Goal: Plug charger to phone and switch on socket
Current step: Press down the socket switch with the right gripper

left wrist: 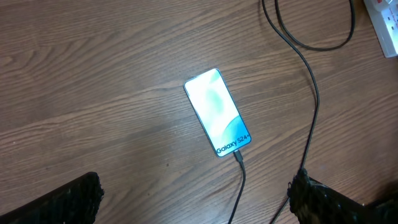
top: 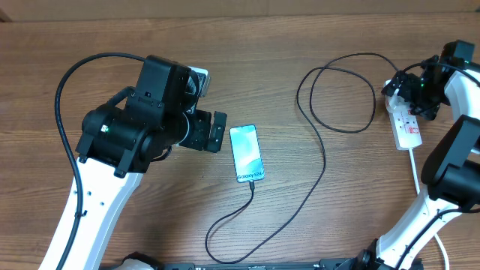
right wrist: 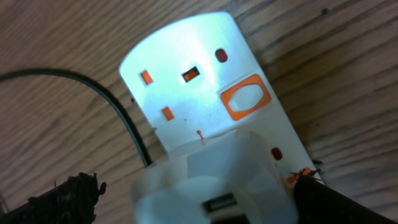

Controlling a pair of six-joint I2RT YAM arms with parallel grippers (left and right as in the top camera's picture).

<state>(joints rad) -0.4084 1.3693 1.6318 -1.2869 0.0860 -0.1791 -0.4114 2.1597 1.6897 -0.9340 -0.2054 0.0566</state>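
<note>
Wood-grain table (top: 150, 37) fills the overhead view. L arm (top: 112, 142), black upper and white lower link, reaches in from near-left. R arm (top: 450, 150) comes up along the right edge. L gripper (left wrist: 196, 190) hangs above the table just left of the phone (top: 246, 153), fingers spread wide, nothing btwn them. R gripper (right wrist: 196, 190) sits over the far end of the socket (top: 409, 127), fingers also spread wide. A blurred white block on the strip lies btwn them; can't tell if they touch it. Socket is at far right, its thick white cord (top: 416, 176) running toward the near edge. Phone lies flat mid-table, screen lit cyan, "Galaxy" text at its near end. Charger (top: 324, 161) cable loops from the socket area across the table, tip seated in the phone's near end. Orange-red switch (right wrist: 245, 96) on the strip; on/off can't be told.
</note>
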